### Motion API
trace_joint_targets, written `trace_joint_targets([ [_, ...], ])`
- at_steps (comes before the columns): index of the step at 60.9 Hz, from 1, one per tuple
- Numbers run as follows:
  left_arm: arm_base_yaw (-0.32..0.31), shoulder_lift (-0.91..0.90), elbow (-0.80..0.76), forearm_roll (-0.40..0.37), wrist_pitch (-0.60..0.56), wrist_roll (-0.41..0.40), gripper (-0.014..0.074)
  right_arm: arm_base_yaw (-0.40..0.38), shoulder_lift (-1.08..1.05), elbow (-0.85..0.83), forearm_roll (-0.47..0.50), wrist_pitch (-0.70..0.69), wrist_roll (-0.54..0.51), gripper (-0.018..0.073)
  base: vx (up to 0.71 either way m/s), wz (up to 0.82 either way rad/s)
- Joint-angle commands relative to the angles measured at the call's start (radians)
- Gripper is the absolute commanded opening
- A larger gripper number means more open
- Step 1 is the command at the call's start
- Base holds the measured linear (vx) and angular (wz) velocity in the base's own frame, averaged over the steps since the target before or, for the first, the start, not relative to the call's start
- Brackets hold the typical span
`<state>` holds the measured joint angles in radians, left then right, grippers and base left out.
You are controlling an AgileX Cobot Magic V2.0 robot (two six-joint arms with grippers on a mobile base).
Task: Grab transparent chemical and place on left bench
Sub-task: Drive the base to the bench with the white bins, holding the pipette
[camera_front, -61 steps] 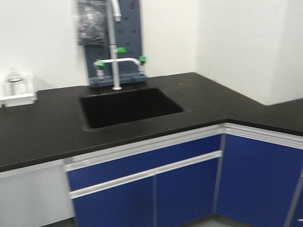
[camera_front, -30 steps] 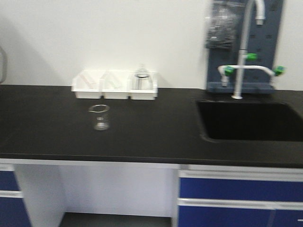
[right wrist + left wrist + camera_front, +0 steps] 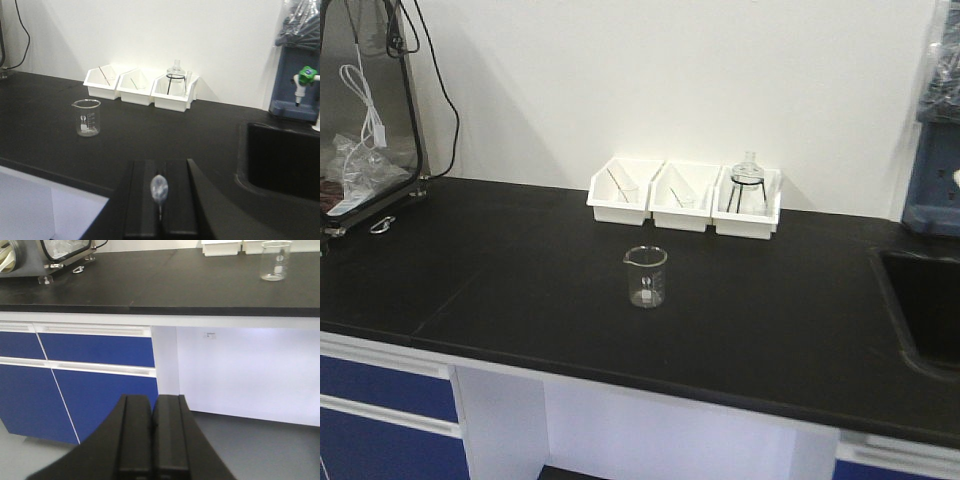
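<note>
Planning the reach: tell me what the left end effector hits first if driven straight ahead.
Probably the wall behind the bench. The left end effector sits higher than the black benchtop. The beaker stands off to the right. Depth is uncertain.

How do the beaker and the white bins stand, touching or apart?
Apart. The front view shows a strip of bare black counter between the beaker and the white bins; the right wrist view agrees.
</note>
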<state>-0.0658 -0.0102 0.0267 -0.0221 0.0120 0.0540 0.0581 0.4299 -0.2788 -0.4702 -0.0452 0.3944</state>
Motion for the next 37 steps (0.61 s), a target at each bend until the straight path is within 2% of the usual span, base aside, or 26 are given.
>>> trace_joint_targets([
  [1, -0.002, -0.019, 0.016, -0.001, -0.078, -0.008, -0.0003, -0.002, 0.006, -0.029, 0.002, -0.074, -0.001, -0.0004, 0.35, 0.11],
  [37, -0.002, -0.019, 0.016, -0.001, -0.078, -0.008, -0.0003, -0.002, 0.006, -0.029, 0.002, -0.074, -0.001, -0.0004, 0.38, -0.02],
])
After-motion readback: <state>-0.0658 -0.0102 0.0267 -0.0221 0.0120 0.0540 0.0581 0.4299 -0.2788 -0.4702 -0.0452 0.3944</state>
